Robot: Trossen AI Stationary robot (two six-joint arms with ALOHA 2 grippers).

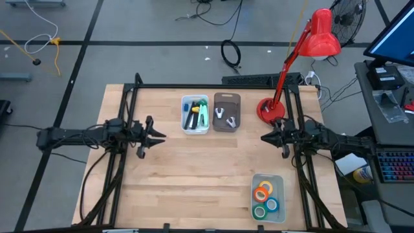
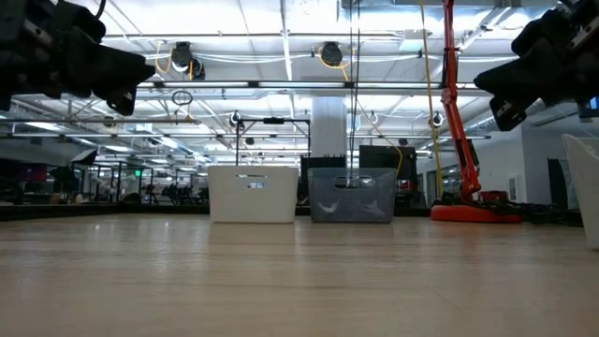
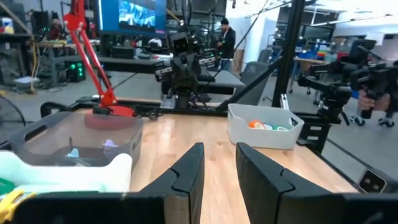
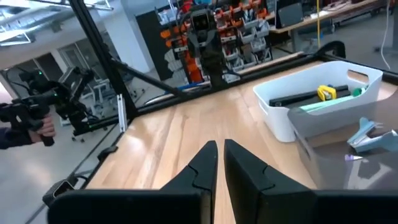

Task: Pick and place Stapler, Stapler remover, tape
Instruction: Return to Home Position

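The tape rolls (image 1: 265,197), orange, yellow, green and blue, lie in a pale bin (image 1: 282,194) near the table's near right corner; the left wrist view also shows the tape rolls (image 3: 264,126). A white bin (image 1: 185,123) at mid-table far side holds the staplers (image 1: 194,113), black, yellow and green. Beside it a grey bin (image 1: 226,126) holds the pale stapler removers (image 1: 224,115). My left gripper (image 1: 158,136) hovers open above the table's left part. My right gripper (image 1: 265,137) hovers shut above the right part. Both point toward the table's middle and hold nothing.
A red desk lamp (image 1: 272,109) stands on its base at the far right, its head (image 1: 321,35) reaching beyond the table. A black frame (image 1: 129,97) borders the table. Bare wood (image 1: 200,175) lies between the grippers and in front of the bins.
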